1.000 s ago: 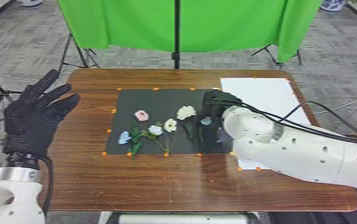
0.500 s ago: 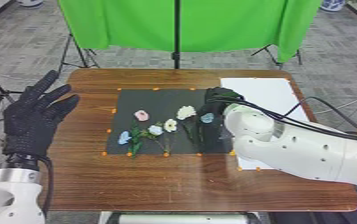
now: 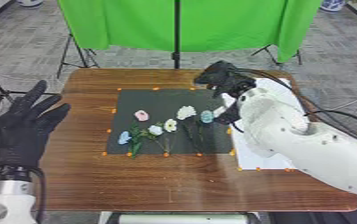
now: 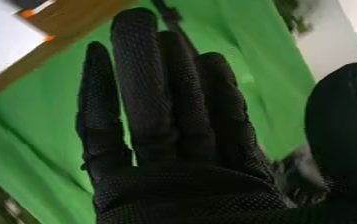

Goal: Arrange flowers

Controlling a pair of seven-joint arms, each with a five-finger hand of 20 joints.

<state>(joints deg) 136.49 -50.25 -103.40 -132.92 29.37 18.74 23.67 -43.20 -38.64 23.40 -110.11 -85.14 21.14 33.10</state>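
Right fingers (image 3: pixel 212 77) straight, beyond flowers (image 3: pixel 186 111) on black mat (image 3: pixel 143 101), apart

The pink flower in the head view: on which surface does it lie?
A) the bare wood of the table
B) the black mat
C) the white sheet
B: the pink flower lies on the black mat, to the left of the white flowers.

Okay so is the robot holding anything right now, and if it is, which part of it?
Nothing is held. The right hand has its fingers straight and grips nothing, and the left hand is open and empty too.
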